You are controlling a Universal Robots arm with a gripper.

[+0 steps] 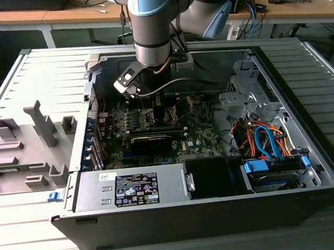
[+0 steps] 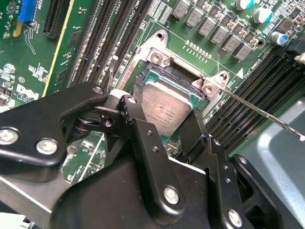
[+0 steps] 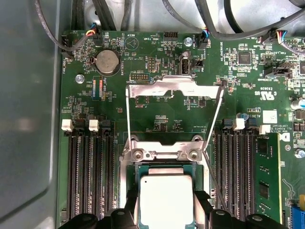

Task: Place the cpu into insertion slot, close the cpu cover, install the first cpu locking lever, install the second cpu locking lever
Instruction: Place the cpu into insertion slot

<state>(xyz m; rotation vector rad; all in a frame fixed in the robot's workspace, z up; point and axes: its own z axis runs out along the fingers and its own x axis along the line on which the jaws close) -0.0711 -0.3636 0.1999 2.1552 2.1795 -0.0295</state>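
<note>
The cpu [image 2: 164,107] [image 3: 166,195], a small square chip with a silver-grey top, lies level in the insertion slot [image 2: 174,71] [image 3: 164,168] on the green motherboard. My gripper [image 2: 167,102] [image 3: 166,205] is low over it, its black fingers [image 2: 136,95] pressed against two opposite edges of the chip. The cpu cover [image 3: 174,87], a thin silvery frame, stands swung open behind the slot. A thin locking lever [image 2: 262,114] [image 3: 213,179] sticks out from the slot's hinge corner. In the exterior view the gripper [image 1: 153,105] reaches down inside the open computer case.
Black memory slots [image 3: 90,176] [image 3: 236,176] flank the socket. A coin battery [image 3: 107,62] and cables lie beyond the cover. The power supply [image 1: 131,186] and drive bay with coloured cables [image 1: 268,142] fill the case's near side. A grey fixture plate [image 1: 23,149] sits at the exterior view's left.
</note>
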